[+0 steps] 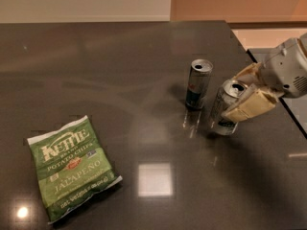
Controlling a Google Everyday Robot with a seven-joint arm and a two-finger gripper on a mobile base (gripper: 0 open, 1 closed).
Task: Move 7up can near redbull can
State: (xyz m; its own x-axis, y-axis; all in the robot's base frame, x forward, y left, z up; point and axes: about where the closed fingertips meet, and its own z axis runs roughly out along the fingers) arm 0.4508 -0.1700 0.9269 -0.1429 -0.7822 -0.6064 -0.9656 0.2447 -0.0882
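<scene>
The 7up can (224, 110), a wider silver can with an open top, is held upright just above the dark table (120, 66), right of centre. The redbull can (197, 84), slim and dark blue-and-silver, stands upright just to its left, a small gap between them. My gripper (242, 92) comes in from the right edge. Its cream-coloured fingers (249, 105) sit on both sides of the 7up can's upper half and are shut on it.
A green Kettle jalapeño chip bag (72, 164) lies flat at the front left. The table's right edge (268, 80) runs just behind my gripper, with a lower floor area beyond it. A bright light reflection (154, 178) shows on the table.
</scene>
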